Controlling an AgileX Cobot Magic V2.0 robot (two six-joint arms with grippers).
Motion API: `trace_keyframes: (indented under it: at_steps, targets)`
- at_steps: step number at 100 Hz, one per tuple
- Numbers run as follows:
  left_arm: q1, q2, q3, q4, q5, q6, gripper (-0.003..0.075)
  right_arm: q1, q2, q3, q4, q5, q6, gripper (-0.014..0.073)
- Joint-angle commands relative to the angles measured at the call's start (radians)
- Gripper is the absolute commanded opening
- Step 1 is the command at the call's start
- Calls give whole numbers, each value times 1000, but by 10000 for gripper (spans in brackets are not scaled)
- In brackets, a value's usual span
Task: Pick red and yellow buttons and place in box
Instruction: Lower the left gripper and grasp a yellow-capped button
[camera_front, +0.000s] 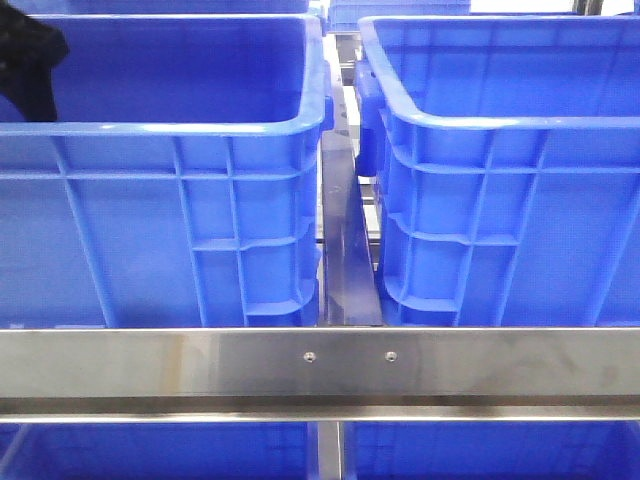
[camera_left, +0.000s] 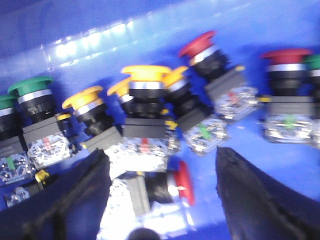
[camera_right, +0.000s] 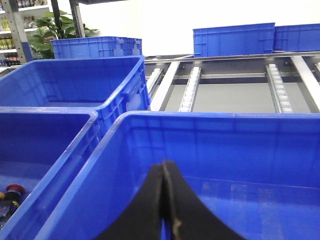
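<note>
In the left wrist view, push buttons with mushroom caps, black bodies and clear contact blocks lie on the blue crate floor (camera_left: 280, 170). There are yellow buttons (camera_left: 145, 72), (camera_left: 82, 97), red buttons (camera_left: 199, 42), (camera_left: 286, 55) and green buttons (camera_left: 31, 86). My left gripper (camera_left: 161, 157) is open inside this crate, its jaws either side of a red button (camera_left: 182, 182) lying on its side, not touching it. My right gripper (camera_right: 164, 164) is shut and empty above the right crate (camera_right: 210, 125). A red button (camera_right: 14, 190) shows in the left crate.
In the front view the left crate (camera_front: 160, 130) and the right crate (camera_front: 480, 120) stand side by side behind a steel rail (camera_front: 320, 365). A dark part of my left arm (camera_front: 30, 60) shows in the left crate. More blue crates (camera_right: 232, 37) stand on a roller conveyor behind.
</note>
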Motion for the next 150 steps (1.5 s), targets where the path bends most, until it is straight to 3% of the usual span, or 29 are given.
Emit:
trace_keyframes:
  at_steps: [1, 88, 100, 122, 150]
  targets:
    - [14, -20, -34, 10, -64, -2, 432, 1, -5, -27, 14, 15, -8, -68]
    - [33, 141, -34, 2, -154, -4, 426, 1, -5, -27, 14, 14, -8, -68]
    - [33, 132, -34, 2, -152, -4, 337, 1, -5, -27, 14, 14, -8, -68]
    - [33, 77, -34, 2, -152, -4, -22, 1, -5, -27, 14, 13, -8, -68]
    - [-11, -76, -34, 0, -74, -2, -19, 1, -5, -27, 14, 14, -8, -68]
